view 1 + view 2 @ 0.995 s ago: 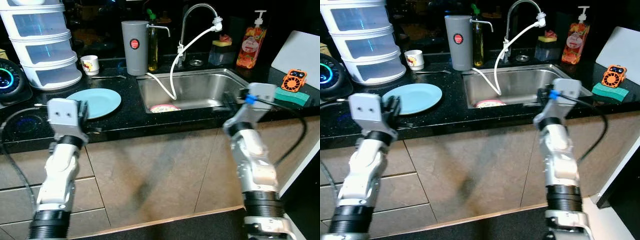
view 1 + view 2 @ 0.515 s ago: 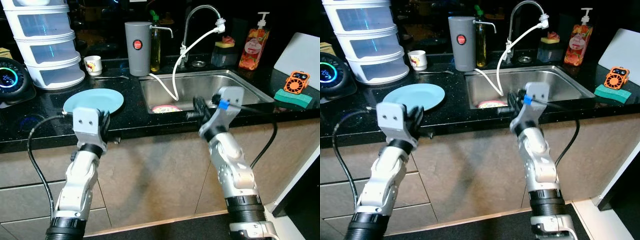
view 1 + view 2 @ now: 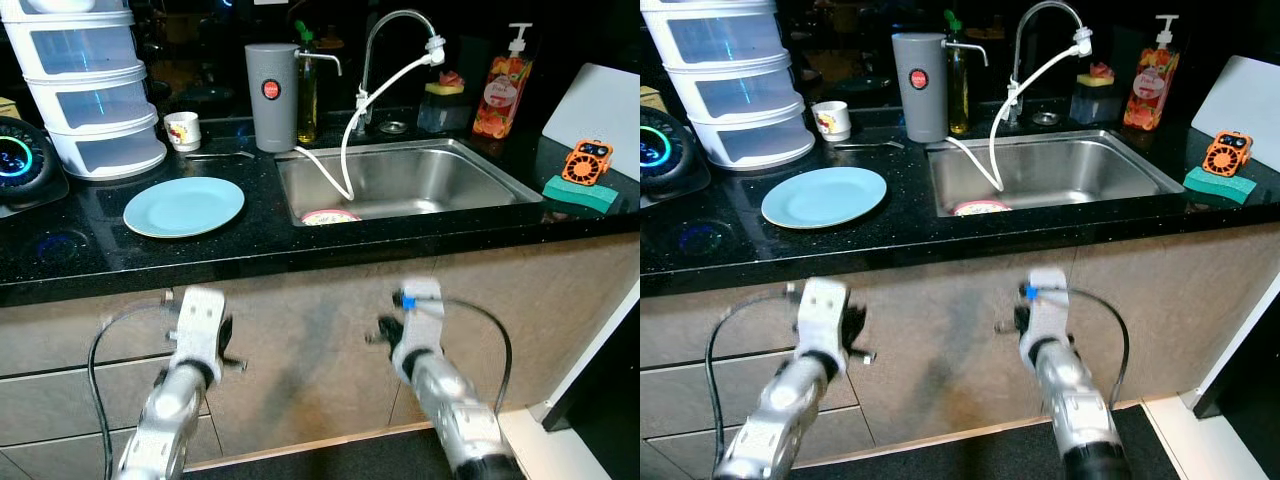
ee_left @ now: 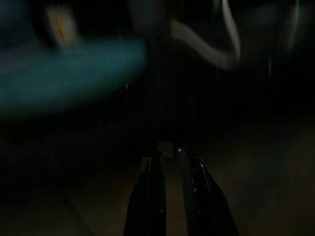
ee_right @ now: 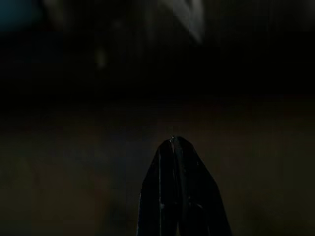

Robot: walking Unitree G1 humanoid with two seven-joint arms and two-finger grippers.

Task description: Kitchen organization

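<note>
My left gripper [image 4: 167,160] is slightly parted, my right gripper [image 5: 174,142] pinched together, both empty. The round pale-blue plate [image 3: 184,206] up ahead of my left gripper looks stiff, slick and breakable; I judge its near rim the best hold

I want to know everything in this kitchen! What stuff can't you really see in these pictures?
- Pink dish in the sink: the near sink wall hides most of it, both eye views.
- Drawer tower: top cut off by the frame edge.
- Mug: its print is too small to read.
- Plate: a dark teal blur in the left wrist view.
- Right wrist view: too dark beyond the fingers.
</note>
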